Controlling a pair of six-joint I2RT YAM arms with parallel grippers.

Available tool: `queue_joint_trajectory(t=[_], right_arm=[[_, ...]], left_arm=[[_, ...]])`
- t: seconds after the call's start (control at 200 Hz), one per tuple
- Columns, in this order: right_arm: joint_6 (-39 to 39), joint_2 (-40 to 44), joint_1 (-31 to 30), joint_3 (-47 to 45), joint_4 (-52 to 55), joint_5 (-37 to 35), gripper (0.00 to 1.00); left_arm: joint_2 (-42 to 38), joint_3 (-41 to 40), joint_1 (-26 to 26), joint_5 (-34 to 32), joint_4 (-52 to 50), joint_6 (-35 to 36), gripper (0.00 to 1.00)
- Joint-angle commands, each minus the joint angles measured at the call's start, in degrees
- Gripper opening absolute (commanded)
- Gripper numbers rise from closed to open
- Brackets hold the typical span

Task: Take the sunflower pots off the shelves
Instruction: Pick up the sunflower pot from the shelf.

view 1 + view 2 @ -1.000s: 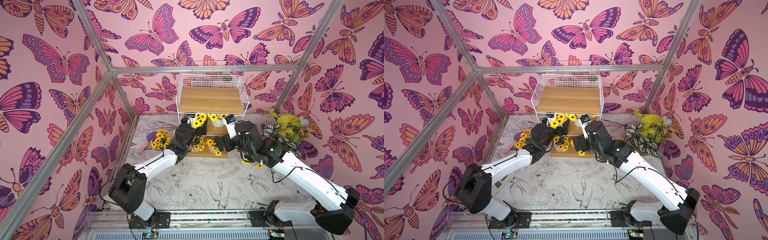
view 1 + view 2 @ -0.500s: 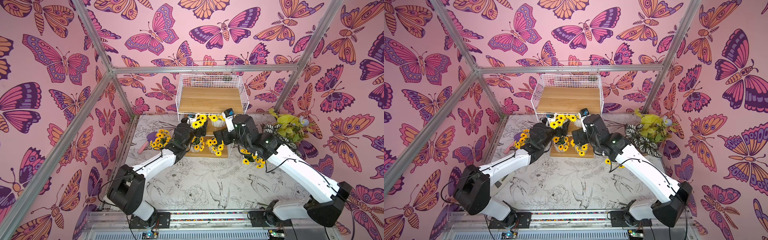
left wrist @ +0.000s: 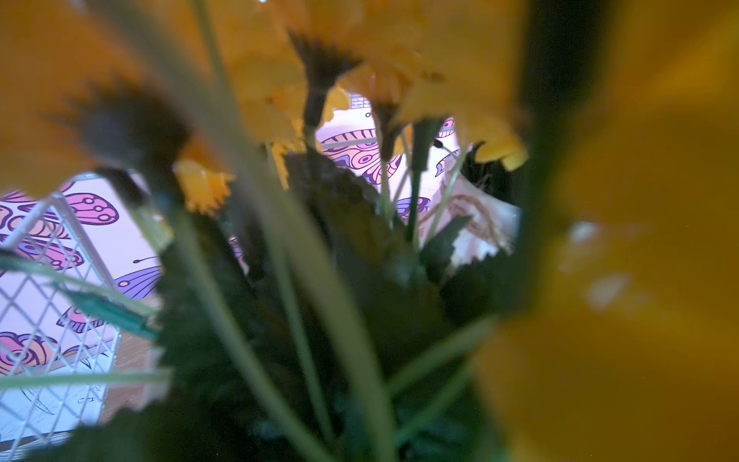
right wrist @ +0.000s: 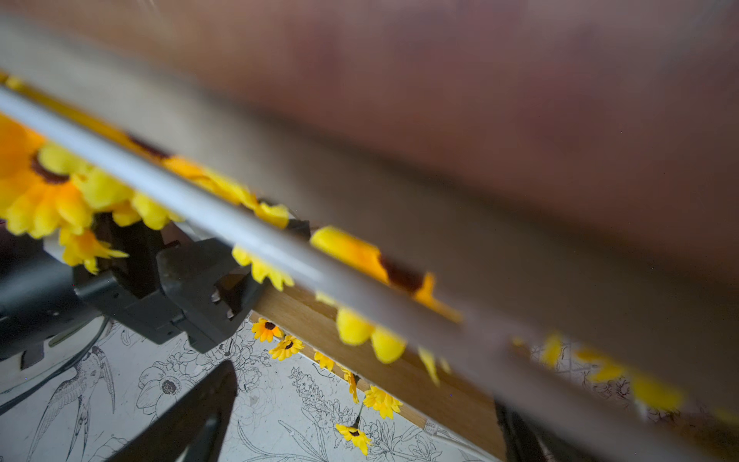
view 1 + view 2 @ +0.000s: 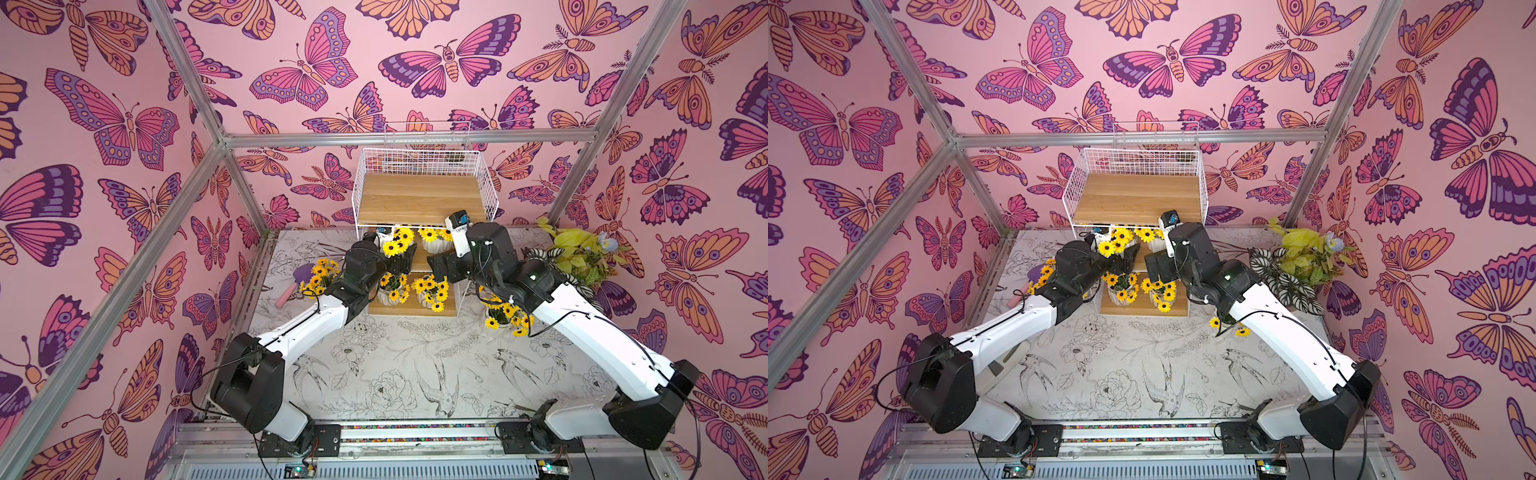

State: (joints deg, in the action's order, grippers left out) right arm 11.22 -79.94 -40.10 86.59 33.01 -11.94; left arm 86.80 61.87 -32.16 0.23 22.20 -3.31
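Four sunflower pots (image 5: 432, 293) upright on shelves (image 5: 419, 199), blooms upward, left gripper (image 5: 408, 254) and right gripper (image 5: 432, 267) finger spread indiscernible

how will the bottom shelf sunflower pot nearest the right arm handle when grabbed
That sunflower pot probably tips easily: its blooms spread wider than the small white base. The thin-stemmed flowers look floppy, so gripping them likely gives little control. The white body looks hard, perhaps slick and breakable.

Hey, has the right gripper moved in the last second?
Yes. The right gripper has shifted up the picture toward the shelves; its wrist camera now overlaps their top front edge.
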Motion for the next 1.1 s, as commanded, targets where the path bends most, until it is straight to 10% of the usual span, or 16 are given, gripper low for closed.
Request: queue_joint_trajectory(t=[0.0,1.097], right_arm=[[-0.2,-1.9,1.1,1.8,0.4,1.0,0.99],[-0.3,-8.6,3.1,8.3,0.9,0.8,0.99]], left_arm=[[-1.8,0.5,-0.9,7.7,-10.4,-2.9,0.64],[0.7,-18.2,0.8,18.7,16.5,-0.3,0.63]])
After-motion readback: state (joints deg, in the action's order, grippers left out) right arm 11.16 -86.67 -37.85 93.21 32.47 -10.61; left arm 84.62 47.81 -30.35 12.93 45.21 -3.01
